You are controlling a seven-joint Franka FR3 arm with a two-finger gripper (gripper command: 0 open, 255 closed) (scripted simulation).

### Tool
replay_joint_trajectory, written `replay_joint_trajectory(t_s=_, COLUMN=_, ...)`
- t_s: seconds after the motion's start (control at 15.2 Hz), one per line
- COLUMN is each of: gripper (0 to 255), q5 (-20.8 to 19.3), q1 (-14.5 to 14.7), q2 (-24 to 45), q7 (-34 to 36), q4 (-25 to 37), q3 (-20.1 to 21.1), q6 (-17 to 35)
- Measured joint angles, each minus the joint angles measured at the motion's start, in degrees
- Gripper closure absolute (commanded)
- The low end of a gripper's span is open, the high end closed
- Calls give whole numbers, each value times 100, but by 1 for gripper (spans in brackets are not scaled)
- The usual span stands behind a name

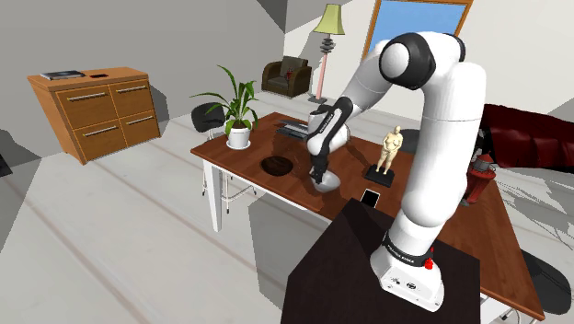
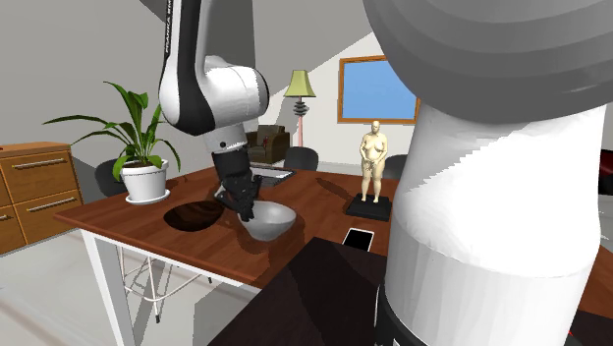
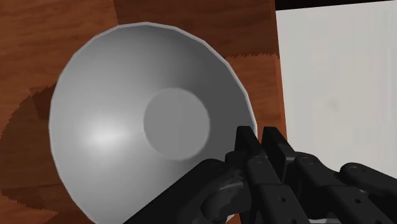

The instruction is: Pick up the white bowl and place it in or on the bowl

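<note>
A pale grey-white bowl (image 3: 127, 127) sits upright on or just above the brown table (image 1: 241, 152); I cannot tell which. My black gripper (image 3: 261, 137) is shut on its rim, one finger inside the bowl and one outside. In the shoulder view the gripper (image 1: 317, 173) points down at the white bowl (image 1: 328, 182), near the table's front edge. A dark brown bowl (image 1: 278, 166) stands just to the shoulder view's left of it. In the second exterior view the gripper (image 2: 243, 208) grips the white bowl (image 2: 273, 222) on the side facing the dark bowl (image 2: 194, 214).
A potted plant (image 1: 238, 129) stands at the table's far left corner. A tan figurine (image 1: 388, 152) on a black base and a small white-framed tablet (image 1: 371, 197) lie to the shoulder view's right of the bowls. Flat dark items (image 1: 292, 126) rest behind. My dark stand (image 1: 350, 267) is in front.
</note>
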Motion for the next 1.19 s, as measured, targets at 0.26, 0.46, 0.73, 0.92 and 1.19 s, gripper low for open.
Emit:
replay_joint_trajectory(t_s=0.26, gripper=255, q5=-51, q1=23, q2=-326, q7=-9, q4=-14, q3=-31, q6=-306)
replay_joint_trajectory(t_s=0.46, gripper=255, q5=-96, q1=42, q2=-576, q7=-1, q4=-36, q3=-47, q6=-532)
replay_joint_trajectory(t_s=0.73, gripper=255, q5=-132, q1=53, q2=-878, q7=-22, q4=3, q3=-61, q6=-867)
replay_joint_trajectory(t_s=0.92, gripper=255, q5=48, q1=124, q2=-627, q7=-28, q4=528, q3=38, q6=-1160)
replay_joint_trajectory(t_s=1.19, gripper=255, q5=323, q1=180, q2=-30, q7=-68, q4=1514, q3=177, q6=-1571)
